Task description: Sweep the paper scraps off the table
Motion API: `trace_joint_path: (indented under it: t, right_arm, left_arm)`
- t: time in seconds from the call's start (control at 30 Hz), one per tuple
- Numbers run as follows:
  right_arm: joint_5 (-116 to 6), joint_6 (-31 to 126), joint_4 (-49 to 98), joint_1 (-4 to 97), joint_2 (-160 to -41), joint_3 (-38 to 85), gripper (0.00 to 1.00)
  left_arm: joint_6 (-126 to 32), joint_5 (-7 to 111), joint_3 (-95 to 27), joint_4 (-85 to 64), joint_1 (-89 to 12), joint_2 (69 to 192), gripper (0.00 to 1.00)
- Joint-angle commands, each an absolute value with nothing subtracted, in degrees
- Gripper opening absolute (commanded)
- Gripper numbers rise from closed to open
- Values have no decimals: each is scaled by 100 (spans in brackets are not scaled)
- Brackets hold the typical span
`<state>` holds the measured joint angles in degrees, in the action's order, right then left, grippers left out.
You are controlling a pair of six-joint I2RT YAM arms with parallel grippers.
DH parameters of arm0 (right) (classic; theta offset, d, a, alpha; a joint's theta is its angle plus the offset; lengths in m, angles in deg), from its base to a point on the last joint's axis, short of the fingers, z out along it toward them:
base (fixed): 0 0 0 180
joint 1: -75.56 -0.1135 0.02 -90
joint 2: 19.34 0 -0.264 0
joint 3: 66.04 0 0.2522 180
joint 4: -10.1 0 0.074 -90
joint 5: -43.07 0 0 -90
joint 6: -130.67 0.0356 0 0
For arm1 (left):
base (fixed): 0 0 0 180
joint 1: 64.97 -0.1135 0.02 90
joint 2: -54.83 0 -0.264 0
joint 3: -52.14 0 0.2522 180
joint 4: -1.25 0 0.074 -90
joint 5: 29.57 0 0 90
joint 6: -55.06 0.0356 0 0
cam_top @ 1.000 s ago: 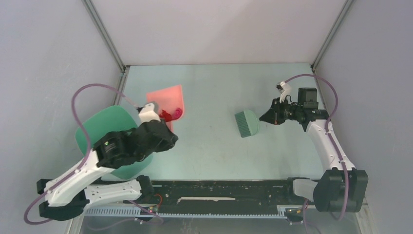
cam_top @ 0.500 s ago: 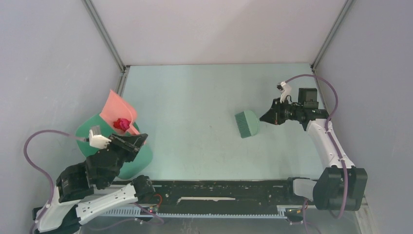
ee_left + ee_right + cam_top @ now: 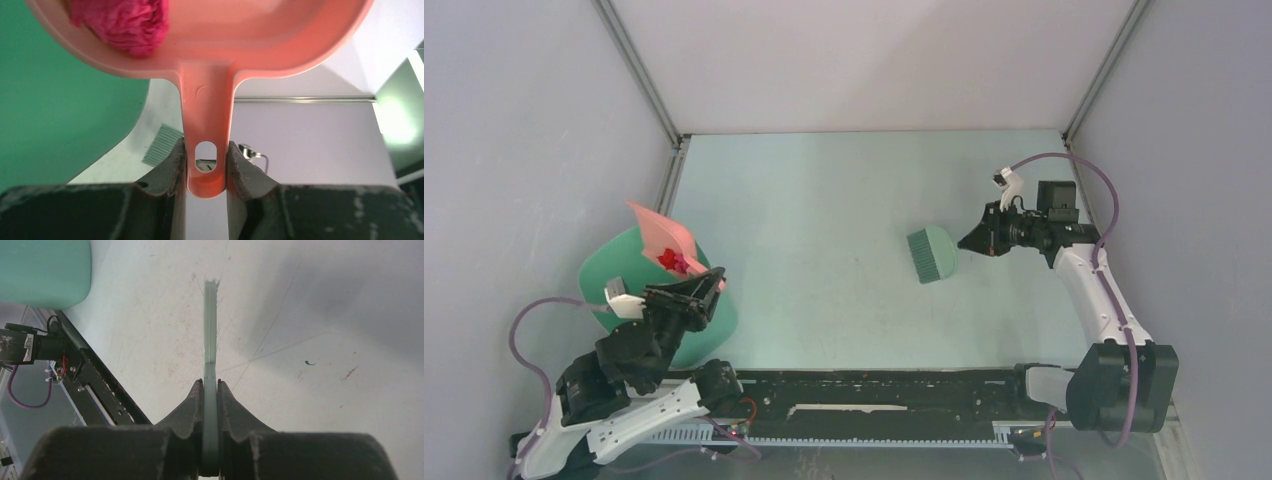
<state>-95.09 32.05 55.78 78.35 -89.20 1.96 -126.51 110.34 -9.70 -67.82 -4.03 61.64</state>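
My left gripper (image 3: 707, 283) is shut on the handle of the pink dustpan (image 3: 660, 234), which is held tilted over the green round bin (image 3: 624, 262). In the left wrist view the handle (image 3: 206, 150) sits between the fingers (image 3: 172, 165). Red and magenta paper scraps (image 3: 677, 262) lie in the pan; a magenta scrap (image 3: 122, 22) shows in the wrist view. My right gripper (image 3: 972, 240) is shut on the green brush (image 3: 931, 253), held above the pale mint table (image 3: 844, 190). In the right wrist view the brush (image 3: 210, 335) runs edge-on between the jaws.
Grey walls and metal frame posts (image 3: 639, 72) enclose the table. A black rail (image 3: 874, 395) runs along the near edge. The bin also shows in both wrist views (image 3: 55, 110) (image 3: 45, 270).
My left arm has moved the dustpan from the bin's edge further over the bin and tilted it further. The right arm and brush have not moved.
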Motion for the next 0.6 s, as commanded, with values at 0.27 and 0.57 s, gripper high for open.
trace_joint_path:
  t: [0.27, 0.57]
  right_arm:
    - [-9715, 3164, 5520, 8057, -8825, 213, 0]
    - [-9817, 3187, 5511, 8125, -8839, 208, 0]
  left_arm:
    - [-13132, 11075, -529, -4667, -433, 6033, 0]
    - [-12656, 10979, -90, -3136, -433, 5920, 0]
